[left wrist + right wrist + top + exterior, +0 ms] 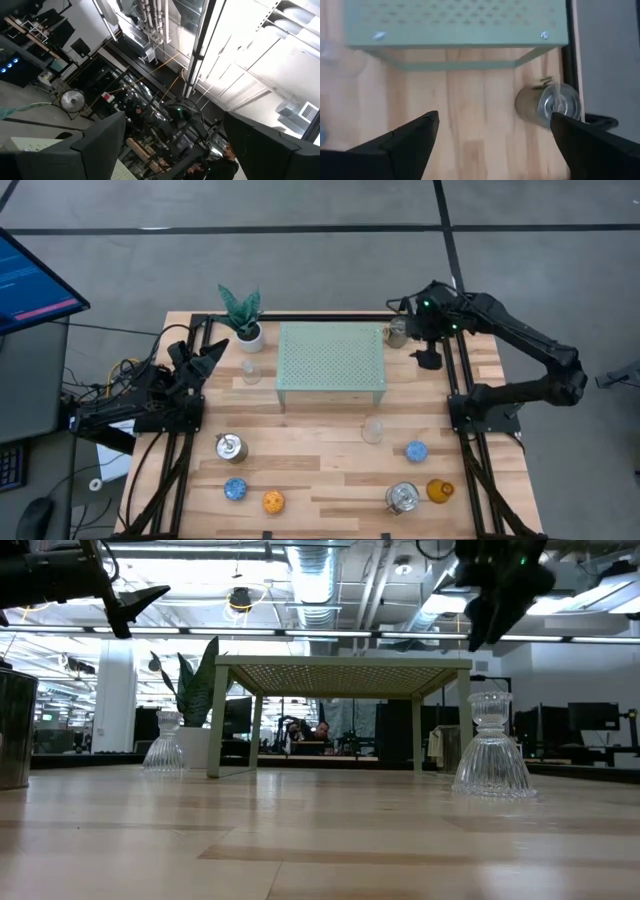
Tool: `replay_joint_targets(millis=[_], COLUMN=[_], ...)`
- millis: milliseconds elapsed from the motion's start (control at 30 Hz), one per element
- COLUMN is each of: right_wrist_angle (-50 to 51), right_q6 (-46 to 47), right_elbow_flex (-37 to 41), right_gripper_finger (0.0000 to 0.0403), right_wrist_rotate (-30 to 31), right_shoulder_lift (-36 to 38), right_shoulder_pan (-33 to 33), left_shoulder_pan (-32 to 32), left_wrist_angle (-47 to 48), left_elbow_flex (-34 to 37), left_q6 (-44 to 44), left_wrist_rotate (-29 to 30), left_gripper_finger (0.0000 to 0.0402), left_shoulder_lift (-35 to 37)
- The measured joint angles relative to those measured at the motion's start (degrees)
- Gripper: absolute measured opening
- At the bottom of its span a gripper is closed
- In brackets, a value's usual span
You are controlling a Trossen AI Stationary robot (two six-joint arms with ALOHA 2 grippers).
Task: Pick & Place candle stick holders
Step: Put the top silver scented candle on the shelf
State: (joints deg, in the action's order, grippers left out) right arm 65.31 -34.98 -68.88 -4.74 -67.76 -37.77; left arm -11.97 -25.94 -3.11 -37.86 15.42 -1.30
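R gripper [430, 358] up at far R corner of table [330, 480], fingers spread wide, nothing between them. Silver holder [397, 332] stands on the wood just beside it, next to R end of pale green perforated stand [331, 360]; in R wrist view same silver holder [549, 104] sits beyond the fingertips, not touched.

L gripper [205, 357] raised over L edge, tilted up toward the ceiling, fingers apart, empty.

Other holders, all on table, none on the stand:
- clear glass [250, 370] in front of plant [241, 315], L of stand
- clear glass [373, 430] in front of stand, toward R
- silver [230, 447] front L
- blue [236, 489], orange [273, 502] near front edge, L of centre
- blue [416, 451] R of centre
- silver [403, 498] and amber [439, 491] side by side, front R

Low view: both clear glass holders upright, one [165, 750] by a stand leg, other [492, 755] nearer.
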Motion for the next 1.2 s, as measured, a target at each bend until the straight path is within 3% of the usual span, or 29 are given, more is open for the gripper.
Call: replay_joint_targets(millis=[233, 433, 767, 1200], right_wrist_angle=[-13.58, -20.43, -25.8, -28.47], right_q6=[-1.96, -2.35, -2.95, -1.58], right_elbow_flex=[7.89, 8.72, 8.67, 8.65], right_gripper_finger=[0.0374, 0.0374, 0.0374, 0.0374], right_wrist_rotate=[-1.96, -4.46, -4.23, -5.92], right_shoulder_lift=[-3.12, -10.5, -17.7, -17.84], right_shoulder_pan=[-9.97, -15.36, -17.55, -20.06], left_shoulder_pan=[0.02, 0.0, 0.01, 0.02], left_wrist_angle=[0.0, -0.02, -0.04, -0.02], left_elbow_flex=[0.0, 0.0, 0.0, 0.0], left_q6=[0.03, -0.12, -0.14, 0.07], left_wrist_rotate=[0.0, 0.05, 0.85, 0.85], left_gripper_finger=[0.0337, 0.0337, 0.0337, 0.0337], left_shoulder_lift=[0.0, 0.0, 0.0, -0.07])
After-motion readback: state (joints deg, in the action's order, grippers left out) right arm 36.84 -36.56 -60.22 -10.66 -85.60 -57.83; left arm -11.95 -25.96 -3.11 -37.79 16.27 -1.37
